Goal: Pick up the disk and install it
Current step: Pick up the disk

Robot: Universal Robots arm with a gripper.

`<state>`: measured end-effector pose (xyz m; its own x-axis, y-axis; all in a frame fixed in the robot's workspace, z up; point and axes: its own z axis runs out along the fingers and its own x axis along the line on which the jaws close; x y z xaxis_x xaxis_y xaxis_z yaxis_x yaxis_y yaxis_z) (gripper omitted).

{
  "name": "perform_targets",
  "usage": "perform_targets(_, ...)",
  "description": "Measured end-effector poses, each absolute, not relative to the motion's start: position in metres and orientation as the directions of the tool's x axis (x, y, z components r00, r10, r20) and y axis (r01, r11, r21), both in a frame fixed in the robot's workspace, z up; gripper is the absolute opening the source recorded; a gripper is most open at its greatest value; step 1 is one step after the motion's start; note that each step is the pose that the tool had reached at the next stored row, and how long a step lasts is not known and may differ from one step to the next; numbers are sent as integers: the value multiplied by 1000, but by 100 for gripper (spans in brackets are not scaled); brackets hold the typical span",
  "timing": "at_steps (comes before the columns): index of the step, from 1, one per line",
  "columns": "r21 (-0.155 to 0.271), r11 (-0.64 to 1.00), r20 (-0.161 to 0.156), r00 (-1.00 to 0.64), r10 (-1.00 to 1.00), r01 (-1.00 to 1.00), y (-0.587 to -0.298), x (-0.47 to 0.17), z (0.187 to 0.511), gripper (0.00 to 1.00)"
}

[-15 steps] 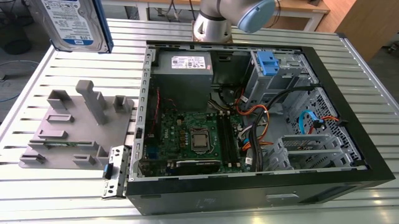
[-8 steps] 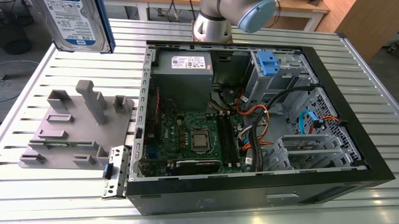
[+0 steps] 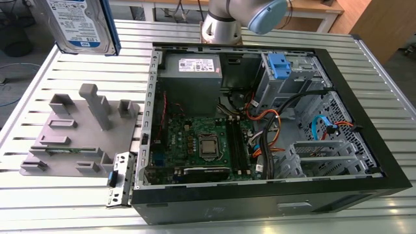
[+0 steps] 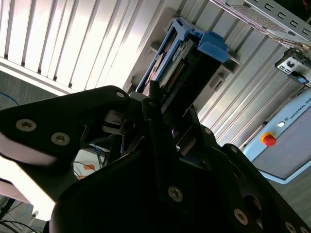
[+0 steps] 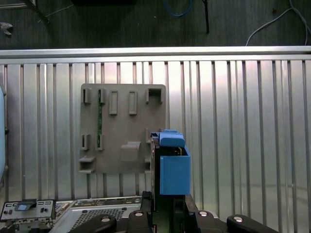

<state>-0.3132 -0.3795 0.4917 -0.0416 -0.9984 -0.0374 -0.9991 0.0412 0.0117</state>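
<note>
Ribbed aluminium tabletop (image 3: 65, 214) carries the open computer case (image 3: 260, 207), and a grey fixture plate (image 3: 65, 131) lies just beside the case. My jaws are drawn narrow and clamped on the disk (image 4: 187, 63). The gripper (image 4: 172, 109) pinches its flat faces, so the blue bracket (image 5: 174, 170) and its end tab point away from me, free to meet a bay. I hold the disk on edge, high off the table, outside the case and over an edge of the plate, where I judge nothing can snag it.

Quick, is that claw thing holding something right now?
Gripper: closed, holding the disk in the air.
</note>
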Motion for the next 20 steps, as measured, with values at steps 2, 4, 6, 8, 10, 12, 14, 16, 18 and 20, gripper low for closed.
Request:
perform_targets(2, 12, 41, -37, -42, -998, -999, -380, -313, 492, 35)
perform_targets(4, 12, 41, -37, -42, -998, -999, -380, -312, 492, 35)
perform_targets(6, 12, 41, -37, -42, -998, -999, -380, -312, 492, 35)
perform_targets(8, 12, 41, -37, -42, -998, -999, -380, -312, 492, 35)
perform_targets(10, 12, 41, -37, -42, -998, -999, -380, -311, 492, 35)
perform_targets(12, 12, 41, -37, -42, -998, -999, -380, -309, 492, 35)
perform_targets(14, 12, 41, -37, -42, -998, -999, -380, -308, 492, 35)
perform_targets(16, 12, 41, -37, -42, -998, -999, -380, -307, 492, 35)
perform_targets(18, 12, 41, -37, -42, -998, -999, -380, -307, 492, 35)
perform_targets(20, 12, 41, -37, -42, -998, -999, -380, -306, 492, 35)
